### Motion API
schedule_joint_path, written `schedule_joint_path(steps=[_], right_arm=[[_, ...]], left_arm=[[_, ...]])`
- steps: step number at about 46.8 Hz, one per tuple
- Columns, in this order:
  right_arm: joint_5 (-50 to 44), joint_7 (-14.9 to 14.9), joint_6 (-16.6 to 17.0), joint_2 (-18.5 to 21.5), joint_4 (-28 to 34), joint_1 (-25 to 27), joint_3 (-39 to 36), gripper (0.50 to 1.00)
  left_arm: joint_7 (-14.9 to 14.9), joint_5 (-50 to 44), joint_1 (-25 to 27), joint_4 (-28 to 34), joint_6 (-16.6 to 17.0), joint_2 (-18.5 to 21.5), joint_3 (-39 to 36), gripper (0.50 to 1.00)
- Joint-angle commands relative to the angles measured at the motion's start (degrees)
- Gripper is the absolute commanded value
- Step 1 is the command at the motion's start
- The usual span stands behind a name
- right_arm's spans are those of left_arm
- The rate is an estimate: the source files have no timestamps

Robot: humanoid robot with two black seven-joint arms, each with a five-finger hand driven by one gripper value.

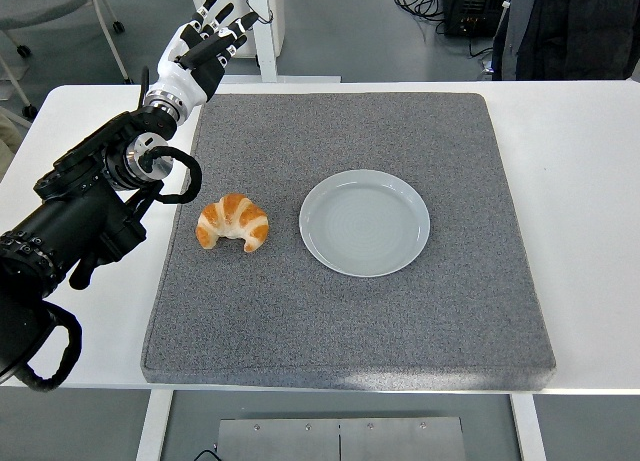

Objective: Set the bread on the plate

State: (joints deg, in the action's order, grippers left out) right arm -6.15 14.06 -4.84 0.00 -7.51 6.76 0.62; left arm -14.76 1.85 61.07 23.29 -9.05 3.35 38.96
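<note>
White table (590, 231) fills most of the view, its near edge along the bottom. Grey felt-like mat (350, 311) covers the table's middle, roughly square, edges slightly skewed. No brand, label or writing readable on any of these.

Left arm (80, 216), black, with looped cables, comes in from 8 o'clock and reaches up toward 11 o'clock. Left hand (205, 43), white and black, raised past the mat's far left corner, over the table's far edge; fingers spread wide, holding nothing.

Plate (365, 222), pale grey-blue, round, empty, sits just right of the mat's centre, flat on the mat.

Bread (233, 222), a golden croissant with pale stripes, lies on the mat at 9 o'clock from the plate, near it but apart, curved ends pointing toward the near edge. Well apart from the raised hand, which stands at 12 o'clock from it.

Background at 1 o'clock: dark equipment and cables on the floor, detail too small to tell.
</note>
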Motion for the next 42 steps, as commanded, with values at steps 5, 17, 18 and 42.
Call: schedule_joint_path(steps=[5,17,18,42], right_arm=[[0.0,0.0,0.0,0.0,0.0,0.0,0.0,1.000],[0.0,0.0,0.0,0.0,0.0,0.0,0.0,1.000],[0.0,0.0,0.0,0.0,-0.1,0.0,0.0,1.000],[0.0,0.0,0.0,0.0,-0.1,0.0,0.0,1.000]], left_arm=[[0.0,0.0,0.0,0.4,0.1,0.0,0.1,0.984],[0.0,0.0,0.0,0.4,0.3,0.1,0.0,0.984],[0.0,0.0,0.0,0.4,0.3,0.1,0.2,0.984],[1.5,-0.4,-2.0,14.8,2.5,7.8,-0.4,0.984]])
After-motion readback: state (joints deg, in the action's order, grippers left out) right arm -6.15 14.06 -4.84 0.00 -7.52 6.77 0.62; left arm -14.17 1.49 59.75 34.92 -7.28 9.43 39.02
